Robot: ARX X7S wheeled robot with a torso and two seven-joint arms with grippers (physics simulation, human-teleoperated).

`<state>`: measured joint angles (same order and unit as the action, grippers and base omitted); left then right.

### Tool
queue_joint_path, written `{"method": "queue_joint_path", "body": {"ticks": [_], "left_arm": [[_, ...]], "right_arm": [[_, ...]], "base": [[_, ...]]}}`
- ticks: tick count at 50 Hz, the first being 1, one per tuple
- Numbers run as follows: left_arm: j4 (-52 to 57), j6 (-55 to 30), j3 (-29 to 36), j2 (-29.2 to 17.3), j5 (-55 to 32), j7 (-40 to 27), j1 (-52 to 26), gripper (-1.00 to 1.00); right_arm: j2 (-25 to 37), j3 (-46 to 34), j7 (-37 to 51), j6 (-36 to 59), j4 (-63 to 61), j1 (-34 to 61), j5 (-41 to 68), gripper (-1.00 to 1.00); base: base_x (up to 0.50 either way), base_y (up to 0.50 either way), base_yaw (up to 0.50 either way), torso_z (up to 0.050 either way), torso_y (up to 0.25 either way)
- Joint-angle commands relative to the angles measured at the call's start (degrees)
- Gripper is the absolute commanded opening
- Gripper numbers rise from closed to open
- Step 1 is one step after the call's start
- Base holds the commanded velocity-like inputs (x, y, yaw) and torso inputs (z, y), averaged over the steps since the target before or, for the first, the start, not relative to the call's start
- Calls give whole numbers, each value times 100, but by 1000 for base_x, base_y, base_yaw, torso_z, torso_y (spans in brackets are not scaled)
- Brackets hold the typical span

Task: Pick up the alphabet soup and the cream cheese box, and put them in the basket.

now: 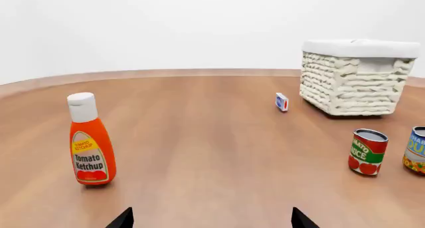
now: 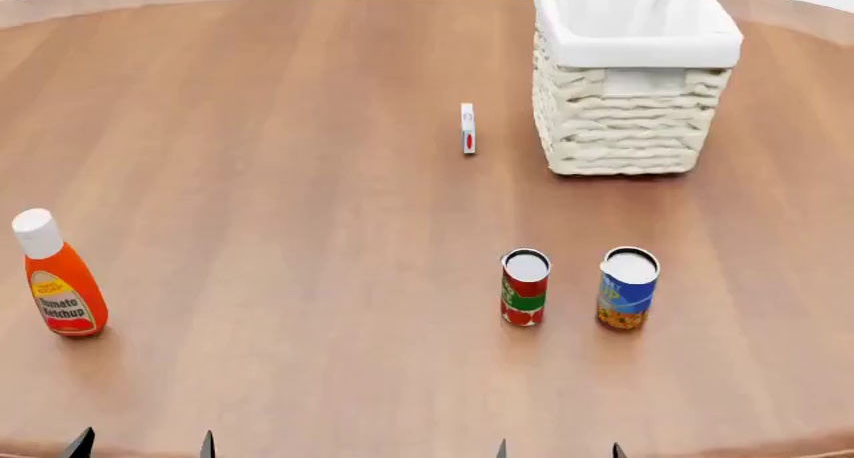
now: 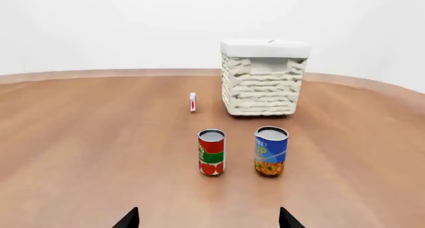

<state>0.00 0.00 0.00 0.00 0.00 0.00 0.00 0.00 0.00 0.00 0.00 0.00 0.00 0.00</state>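
Wooden table, nothing moved yet: alphabet soup lower right of head view, cream cheese box upper centre on edge, basket upper right, empty. Left gripper and right gripper fingers apart, holding nothing. Both picks remain.

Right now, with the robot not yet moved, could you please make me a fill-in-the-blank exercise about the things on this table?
1. The alphabet soup stands upright beside a can labelled red and ____.
2. The cream cheese box stands on its edge next to the ____.
3. The ketchup bottle has a ____ cap.
4. The basket contains ____ of the task's two items.

Missing words: green; basket; white; none
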Motion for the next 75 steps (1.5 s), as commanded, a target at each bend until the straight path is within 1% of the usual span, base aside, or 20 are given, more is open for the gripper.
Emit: {"method": "queue_joint_path", "body": {"ticks": [1,12,15,17,19,22,25,26,29,35,36,39,40,41,52,75], "left_arm": [[35,-27,85,-79,-79,-86,7,100],[-180,134,291,-273,-172,-362,-83,100],[-56,153,304,-306,-282,-357,-58,100],[87,196,316,-333,-270,-409,-24,100],[359,196,306,-353,-335,-431,34,100],[938,-106,336,-414,-568,-335,92,100],[1344,-75,372,-463,-525,-392,156,100],[1595,-149,381,-497,-549,-387,168,100],[1848,-93,403,-535,-478,-455,194,100],[2646,-143,383,-642,-563,-511,320,100],[3218,-228,289,-687,-618,-571,373,100],[3576,-254,273,-747,-595,-620,430,100],[4435,-325,86,-838,-973,-651,476,100],[4780,-347,75,-850,-994,-663,474,100],[4704,-292,140,-893,-905,-768,474,100],[4623,-164,152,-1008,-1033,-898,515,100]], "right_arm": [[270,-329,327,-34,31,13,270,100],[393,-476,461,112,-140,81,285,100],[421,-513,521,88,-171,81,247,100],[456,-540,577,212,-446,60,194,100],[495,-575,647,339,-709,33,100,100],[568,-653,749,359,-1286,-43,-106,100],[605,-694,757,446,-1625,-87,-111,100],[680,-823,812,519,-1850,-111,-422,100],[708,-808,811,592,-2211,-135,-371,100],[807,-810,794,1073,-3308,-122,-476,100],[850,-851,760,1274,-3849,-117,-598,100],[886,-880,744,1429,-4214,-122,-652,100],[1008,-980,653,1503,-5073,-159,-1022,100],[1003,-978,662,1519,-5365,-165,-1018,100],[1041,-938,730,1462,-5270,-186,-918,100],[1092,-1026,841,1585,-5275,-194,-932,100]], "base": [[0,0,0,0,0],[0,0,0,0,0],[0,0,0,0,0],[0,0,0,0,0],[0,0,0,0,0],[0,0,0,0,0],[0,0,0,0,0],[0,0,0,0,0],[0,0,0,0,0],[0,0,0,0,0],[0,0,0,0,0],[0,0,0,0,0],[0,0,0,0,0],[0,0,0,0,0],[0,0,0,0,0],[34,0,0,0,0]]}}
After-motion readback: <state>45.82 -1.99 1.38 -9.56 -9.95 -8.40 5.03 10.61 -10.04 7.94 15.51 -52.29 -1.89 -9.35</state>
